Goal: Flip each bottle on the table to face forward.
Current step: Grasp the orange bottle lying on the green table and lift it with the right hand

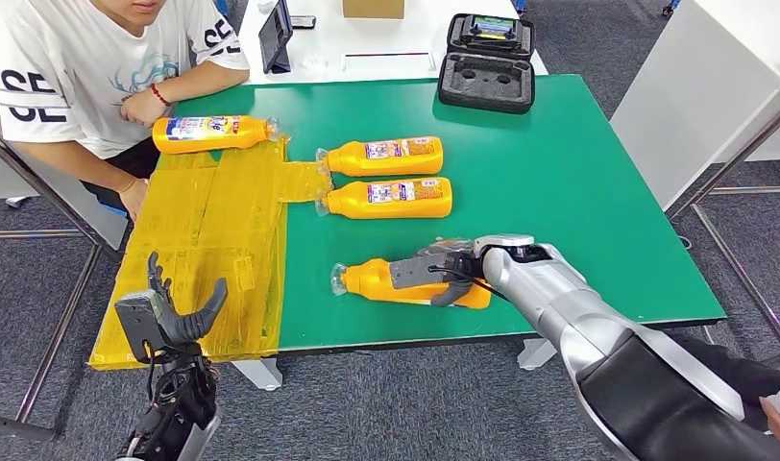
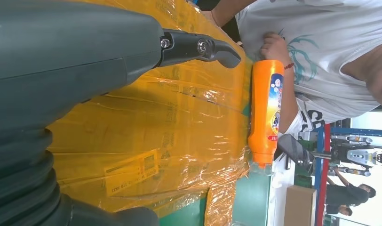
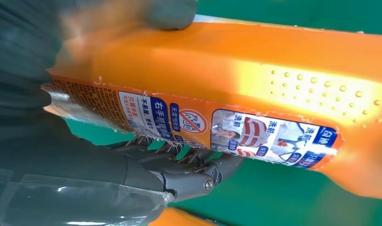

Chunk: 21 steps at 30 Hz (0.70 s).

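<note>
The right robot hand (image 1: pixel 434 276) is wrapped around the nearest bottle (image 1: pixel 372 280), which lies on the green table (image 1: pixel 559 173) with its cap pointing away from the wrist; roll it slowly about its long axis, keeping the grip firm, until the main label faces up; the left robot hand (image 1: pixel 170 312) hangs spread and empty.

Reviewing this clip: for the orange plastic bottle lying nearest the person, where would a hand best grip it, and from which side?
Probably around the broad, flat-sided middle of the orange plastic bottle, from above, fingers spanning its narrow width. It lies on its side along the green table's far edge, its narrower neck pointing right. The open left hand sits on that side.
</note>
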### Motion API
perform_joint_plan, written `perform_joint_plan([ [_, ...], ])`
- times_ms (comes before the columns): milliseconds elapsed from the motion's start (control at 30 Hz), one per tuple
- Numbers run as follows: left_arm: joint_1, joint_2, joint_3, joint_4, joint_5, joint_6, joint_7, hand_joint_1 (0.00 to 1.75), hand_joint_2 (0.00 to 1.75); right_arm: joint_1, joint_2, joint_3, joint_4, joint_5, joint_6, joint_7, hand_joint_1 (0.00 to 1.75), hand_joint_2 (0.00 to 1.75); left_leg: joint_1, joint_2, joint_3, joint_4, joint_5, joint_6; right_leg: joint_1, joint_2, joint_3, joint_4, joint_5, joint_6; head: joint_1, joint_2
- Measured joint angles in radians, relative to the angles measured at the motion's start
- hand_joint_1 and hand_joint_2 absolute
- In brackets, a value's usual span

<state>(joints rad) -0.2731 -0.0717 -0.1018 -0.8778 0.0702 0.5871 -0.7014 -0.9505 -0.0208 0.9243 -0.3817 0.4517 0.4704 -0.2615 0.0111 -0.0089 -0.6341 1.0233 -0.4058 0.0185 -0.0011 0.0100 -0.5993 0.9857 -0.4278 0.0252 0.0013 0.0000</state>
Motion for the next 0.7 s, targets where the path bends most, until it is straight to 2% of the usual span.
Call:
perform_joint_plan([
  [133,0.003,0.000,0.000,-0.002,0.001,-0.002,0.000,0.00,1.75,0.007,0.000,-0.007,0.000,-0.045,-0.079,-0.045,1.75,1.75,0.000,0.000,0.000,0.000,0.000,0.000,0.000,0.000,0.000,0.000,0.000,0.000,0.000,0.000],
  [300,0.043,-0.001,0.013,-0.041,0.030,-0.049,0.000,0.00,1.75,0.048,-0.003,-0.091,-0.043,-0.162,-0.288,-0.210,1.75,1.75,0.000,0.000,0.000,0.000,0.000,0.000,0.000,0.000,-0.001,0.000,0.000,0.000,0.000,0.000],
  [600,0.068,-0.002,0.026,-0.072,0.037,-0.058,0.000,0.00,1.75,0.076,-0.006,-0.158,-0.084,-0.174,-0.311,-0.230,1.75,1.75,0.000,0.000,0.000,0.000,0.000,0.000,0.000,0.000,0.000,0.000,0.000,0.000,0.000,0.000],
  [700,0.071,-0.004,0.028,-0.075,0.079,-0.104,0.000,0.00,1.75,0.099,-0.007,-0.184,-0.115,-0.204,-0.368,-0.262,1.75,1.75,0.000,-0.001,0.000,0.000,0.000,0.000,0.000,0.000,0.000,0.000,0.000,0.000,0.000,0.000],
])
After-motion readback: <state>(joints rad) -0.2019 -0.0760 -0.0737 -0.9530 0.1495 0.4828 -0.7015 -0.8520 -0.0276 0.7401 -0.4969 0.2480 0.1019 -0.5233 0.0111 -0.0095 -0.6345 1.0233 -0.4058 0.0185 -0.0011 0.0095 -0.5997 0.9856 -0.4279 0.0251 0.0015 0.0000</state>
